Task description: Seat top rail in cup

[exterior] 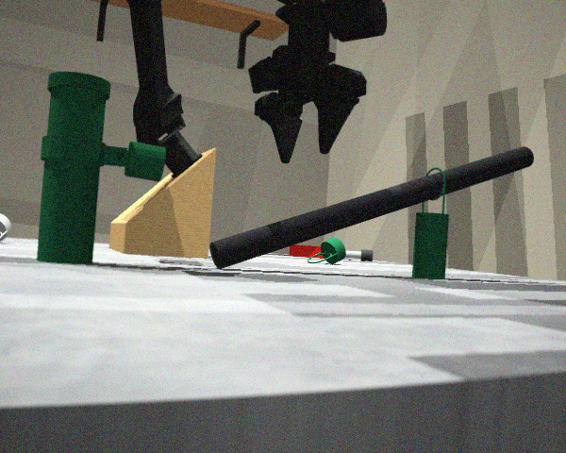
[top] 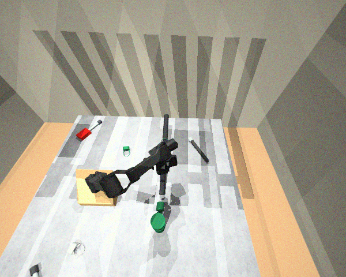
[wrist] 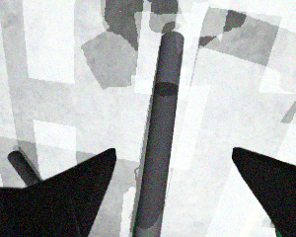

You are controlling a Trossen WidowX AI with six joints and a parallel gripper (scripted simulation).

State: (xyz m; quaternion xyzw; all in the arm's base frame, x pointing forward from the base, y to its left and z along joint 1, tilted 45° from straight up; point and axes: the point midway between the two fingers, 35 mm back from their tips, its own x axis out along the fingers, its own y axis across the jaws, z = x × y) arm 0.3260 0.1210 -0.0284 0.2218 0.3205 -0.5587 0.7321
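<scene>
The dark rail (top: 166, 128) (exterior: 322, 218) (wrist: 160, 133) slants through the wire loop (exterior: 443, 182) on the short green post (exterior: 429, 245). Its near end rests low at the table, short of the big green post (top: 158, 221) (exterior: 71, 194); its far end is raised. The green rail-end cup (top: 160, 206) (exterior: 145, 160) sticks out from the brace band (exterior: 71, 148), partway up below the post cap (exterior: 78, 82), higher than the rail's low end. My gripper (exterior: 305, 158) (wrist: 173, 153) is open and empty above the rail, which runs between the fingertips in the wrist view without contact.
A wooden wedge (top: 92, 199) (exterior: 186, 224) stands under the arm's base. A loose green loop cap (top: 126, 149) (exterior: 333, 250), a red-headed tool (top: 83, 134), a dark rod (top: 199, 150) and a white ring piece (top: 74, 247) lie on the table.
</scene>
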